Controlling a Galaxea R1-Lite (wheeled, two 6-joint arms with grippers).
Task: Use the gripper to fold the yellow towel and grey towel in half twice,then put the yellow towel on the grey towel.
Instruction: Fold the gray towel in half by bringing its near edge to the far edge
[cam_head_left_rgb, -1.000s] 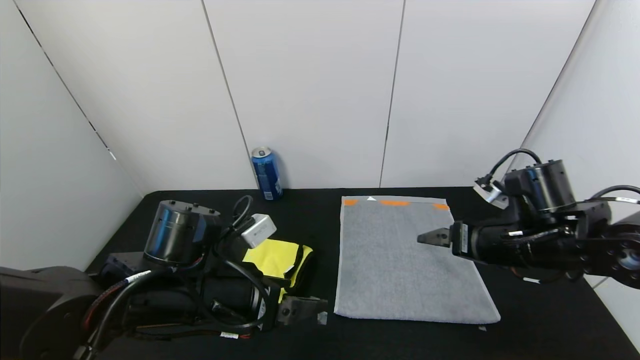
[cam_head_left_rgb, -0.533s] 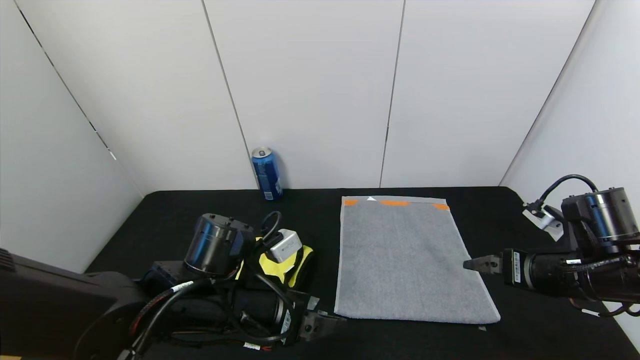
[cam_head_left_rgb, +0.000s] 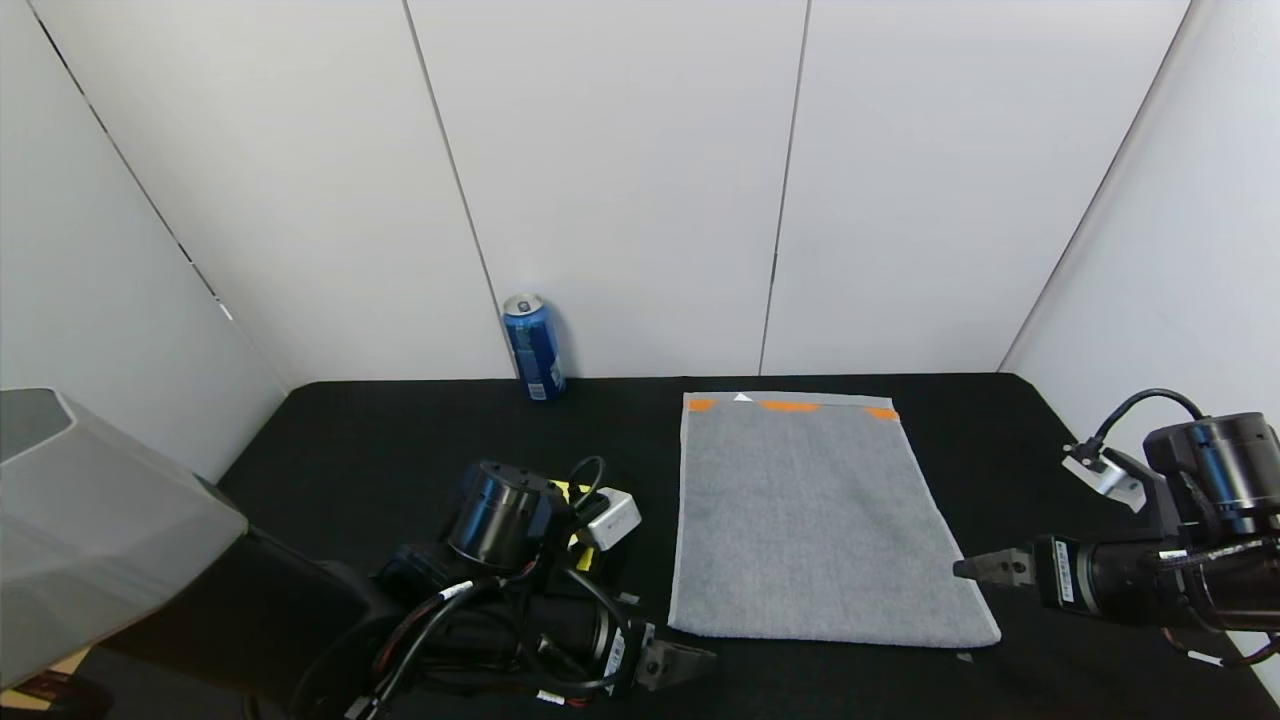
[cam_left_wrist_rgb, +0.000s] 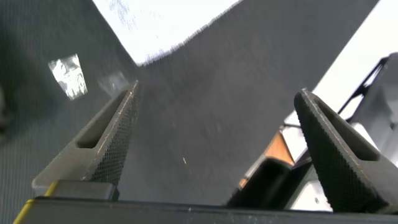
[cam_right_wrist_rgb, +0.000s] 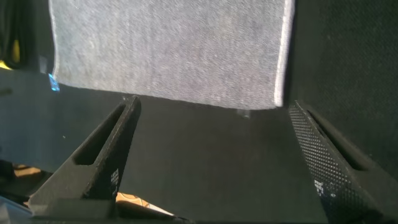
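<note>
Both arms had dropped toward the near edge since a second before: your right pincer (cam_head_left_rgb: 962, 570) pulled back off the grey towel (cam_head_left_rgb: 808, 520) to hover just beside its near right corner, and your left pincer (cam_head_left_rgb: 690, 662) slid forward and rightward to the towel's near left corner.

Nearest, both wrist views showed the fingers spread wide with nothing between them. The left pincer (cam_left_wrist_rgb: 217, 155) looked down on bare black worktop (cam_head_left_rgb: 350, 430), the towel's corner just past it. The right pincer (cam_right_wrist_rgb: 217, 162) faced the towel's near edge (cam_right_wrist_rgb: 168, 96).

Grey towel lay flat, folded once, orange band (cam_head_left_rgb: 790, 405) at the far end. Yellow towel (cam_head_left_rgb: 570, 492) sat left of it, mostly hidden behind the left arm; how far it had been folded could not be told.

Step in hand, by my reading: the grey towel's second fold. Next you would need each pincer to pinch a near corner, then carry the edge to the far end.

Far back, a blue can (cam_head_left_rgb: 533, 346) stood against the wall.
</note>
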